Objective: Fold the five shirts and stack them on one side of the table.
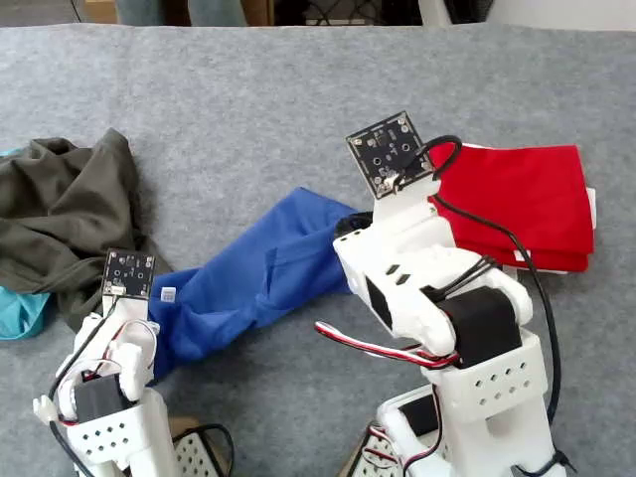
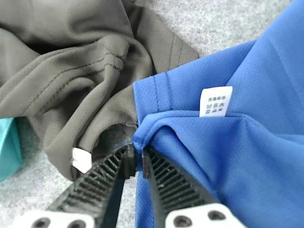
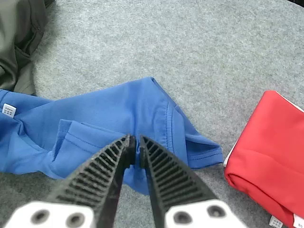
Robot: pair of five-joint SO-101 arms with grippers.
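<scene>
Left claw (image 2: 135, 159): jaws pinched almost together on a raised fold of the blue shirt (image 2: 228, 156), with cloth caught between them
Right claw (image 3: 134, 147): jaws all but closed on a ridge of the blue shirt at its far end, beside a sleeve hem
Blue shirt: lies crumpled on the table (image 1: 248, 99), drawn out between the two claws
Tag (image 2: 216, 101): white, sewn into the blue shirt just beyond the left claw
Olive shirt (image 1: 70, 214): loose heap crowding the left claw, its edge right against the blue shirt's pinched fold
Teal shirt (image 1: 20, 313): partly under the olive shirt, on the side away from the blue shirt
Red shirt (image 1: 522, 199): folded, near the blue shirt's right-claw end but not touching it
</scene>
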